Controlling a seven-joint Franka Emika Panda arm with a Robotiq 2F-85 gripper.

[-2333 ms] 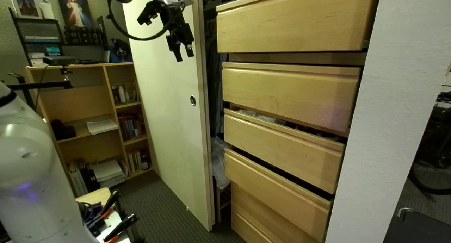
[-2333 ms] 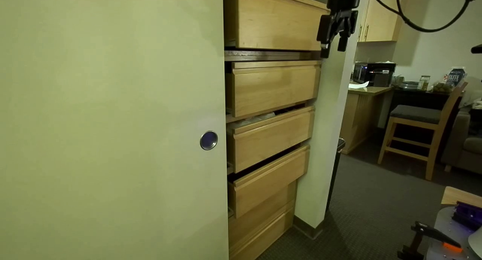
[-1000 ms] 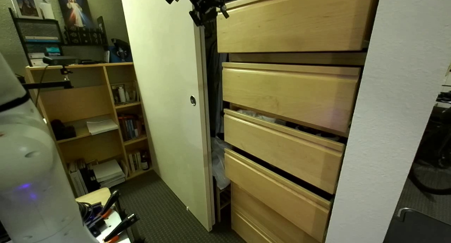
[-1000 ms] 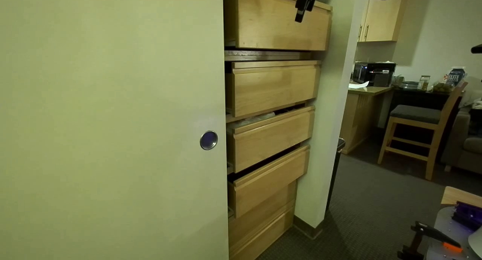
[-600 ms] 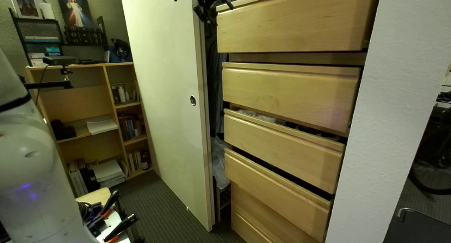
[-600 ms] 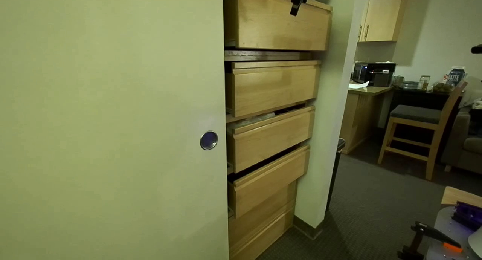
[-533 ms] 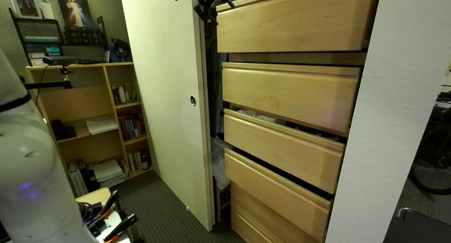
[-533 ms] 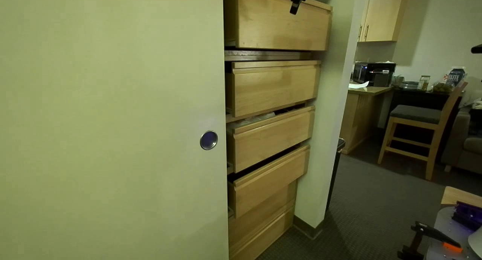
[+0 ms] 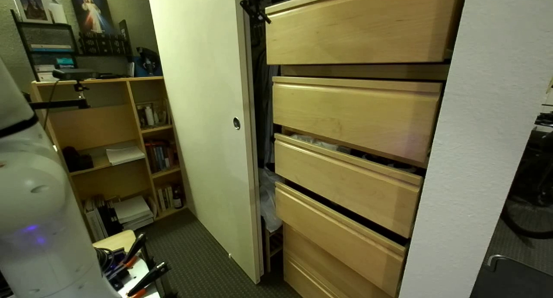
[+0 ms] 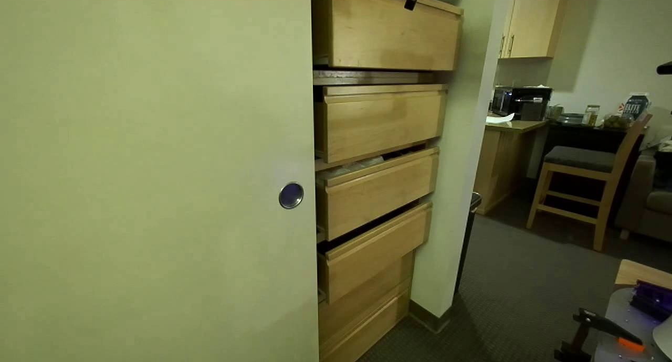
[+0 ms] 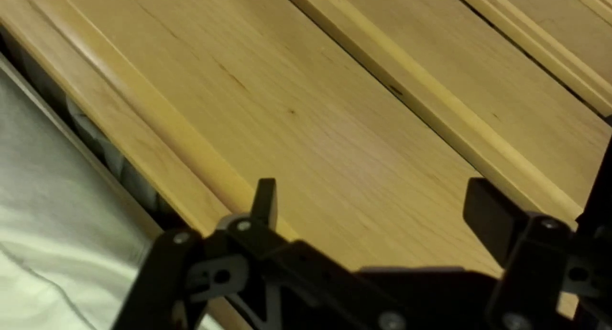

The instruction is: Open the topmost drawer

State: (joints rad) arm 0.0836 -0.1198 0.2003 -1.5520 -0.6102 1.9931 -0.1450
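Note:
The topmost drawer (image 9: 363,30) is a wide pale-wood box drawer with a flat front, also in an exterior view (image 10: 388,31). It stands partly pulled out. In the wrist view its front (image 11: 306,110) fills the middle, with a grooved top lip and a dark gap behind it. My gripper (image 11: 370,184) is open and empty, its fingers wide apart over the drawer front. In an exterior view the gripper (image 9: 278,8) is by the drawer's upper corner, partly cut off by the frame. One finger (image 10: 412,0) shows in front of the top edge. I cannot tell whether it touches.
A greyish-white soft bag or cloth (image 11: 62,225) lies behind the drawer's top lip. Lower drawers (image 9: 354,116) stand out unevenly below. A cream door panel (image 9: 207,138) and a white wall (image 9: 484,116) flank the drawers. A table with clamps (image 9: 147,278) stands low.
My gripper has moved from in front of the door panel to the drawer's top edge, and in the last half second rises slightly. The drawers have not moved.

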